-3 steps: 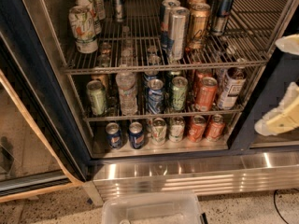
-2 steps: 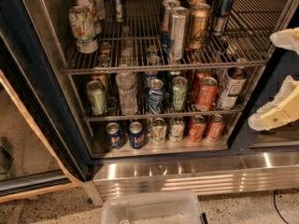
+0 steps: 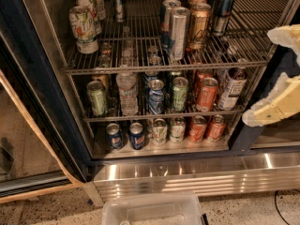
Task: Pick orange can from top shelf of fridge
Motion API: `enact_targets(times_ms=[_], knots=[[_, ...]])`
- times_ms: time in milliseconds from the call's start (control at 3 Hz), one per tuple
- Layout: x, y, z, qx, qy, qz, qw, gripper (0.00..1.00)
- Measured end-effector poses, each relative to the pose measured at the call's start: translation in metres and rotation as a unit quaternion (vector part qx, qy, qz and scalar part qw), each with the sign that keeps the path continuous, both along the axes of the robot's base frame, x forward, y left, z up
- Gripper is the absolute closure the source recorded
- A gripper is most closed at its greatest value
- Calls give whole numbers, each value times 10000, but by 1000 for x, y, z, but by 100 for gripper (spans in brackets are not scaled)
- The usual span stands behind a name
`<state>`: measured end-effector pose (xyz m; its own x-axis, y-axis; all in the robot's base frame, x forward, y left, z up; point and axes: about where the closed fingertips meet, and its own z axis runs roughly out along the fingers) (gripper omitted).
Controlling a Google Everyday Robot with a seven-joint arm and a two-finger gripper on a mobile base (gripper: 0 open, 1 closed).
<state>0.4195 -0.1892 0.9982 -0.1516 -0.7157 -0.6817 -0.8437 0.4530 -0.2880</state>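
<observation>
**Claw out wide, can yet to be reached**

We're in the approach, and nothing is in hand yet. The gripper [image 3: 257, 76] hangs at the right edge of the fridge [image 3: 40, 83], outside the shelves, its two pale fingers [image 3: 276, 108] spread wide apart and empty. The orange can [image 3: 199, 25] stands upright on the top shelf [image 3: 140, 70], right of centre and a row back from the front rail. A tall silver-and-blue can [image 3: 178, 32] stands just beside it on the left, and a dark can [image 3: 222, 11] is close behind on the right.

By my read, the next move calls for swinging left and in over the rail, then straddling the can without clipping either neighbour; it looks a tight fit.

Below are two more wire racks packed with cans and bottles, then a steel base panel [image 3: 187, 172]. A clear plastic bin [image 3: 154, 209] sits on the speckled floor [image 3: 47, 210] in front.
</observation>
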Motion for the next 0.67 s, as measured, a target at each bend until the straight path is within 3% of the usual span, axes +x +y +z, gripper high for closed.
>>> enact_targets(times_ms=[333, 667], knots=[[6, 6, 2, 119, -120, -13, 9999, 0], [17, 13, -15, 581, -392, -105, 9975, 0]])
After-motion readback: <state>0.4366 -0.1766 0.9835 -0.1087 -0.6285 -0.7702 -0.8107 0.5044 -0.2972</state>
